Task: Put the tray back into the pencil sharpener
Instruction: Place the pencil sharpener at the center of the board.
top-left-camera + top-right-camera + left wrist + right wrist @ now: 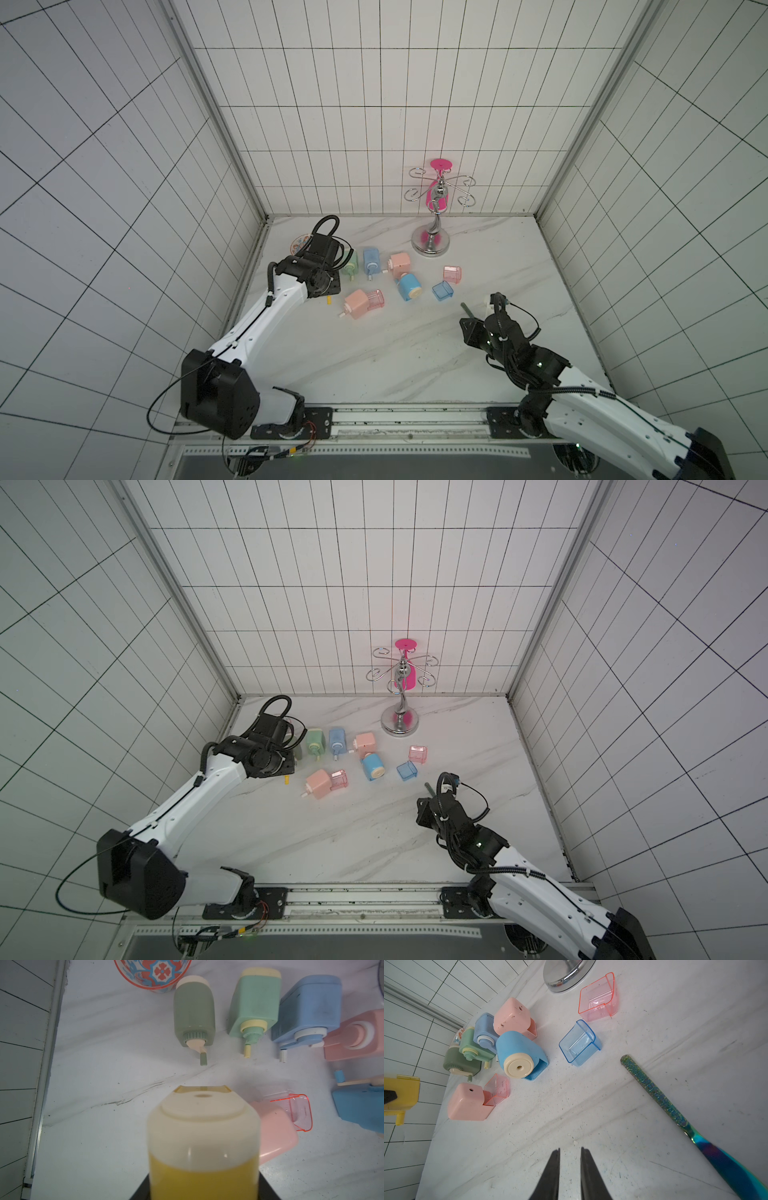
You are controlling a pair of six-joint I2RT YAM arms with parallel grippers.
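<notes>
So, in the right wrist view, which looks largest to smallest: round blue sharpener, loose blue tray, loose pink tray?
1. round blue sharpener
2. loose blue tray and loose pink tray: about alike; the pink one lies farther off, so unranked.

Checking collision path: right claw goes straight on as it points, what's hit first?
Likely the blue tray, dead ahead across bare table. Depth unclear: angled downward, it could touch the table first.

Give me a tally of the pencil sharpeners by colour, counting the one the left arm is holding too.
Pink plastic pencil sharpeners: 2
Blue plastic pencil sharpeners: 2
Green plastic pencil sharpeners, one mint, one olive: 2
Yellow plastic pencil sharpener: 1
Total: 7
</notes>
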